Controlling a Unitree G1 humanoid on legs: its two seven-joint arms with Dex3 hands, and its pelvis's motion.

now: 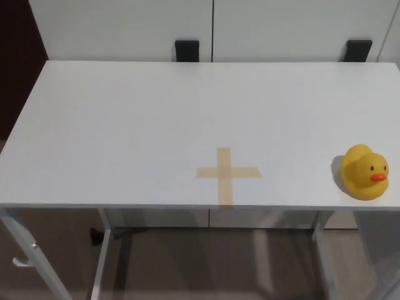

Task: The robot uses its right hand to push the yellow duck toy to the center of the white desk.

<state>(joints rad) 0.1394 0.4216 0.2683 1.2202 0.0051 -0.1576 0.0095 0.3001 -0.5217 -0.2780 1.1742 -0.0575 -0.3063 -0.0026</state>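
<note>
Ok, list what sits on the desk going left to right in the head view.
Bare white desk → tan tape cross → yellow duck toy near the right front corner. No robot hand is in view.

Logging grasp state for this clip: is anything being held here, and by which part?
Nothing is held. No robot hand is in view; the duck sits alone near the desk's right front edge.

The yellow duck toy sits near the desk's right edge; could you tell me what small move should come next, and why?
Probably bring the right hand in just right of the yellow duck: neither hand shows yet, and the duck sits right of the tape cross on the white desk.
</note>
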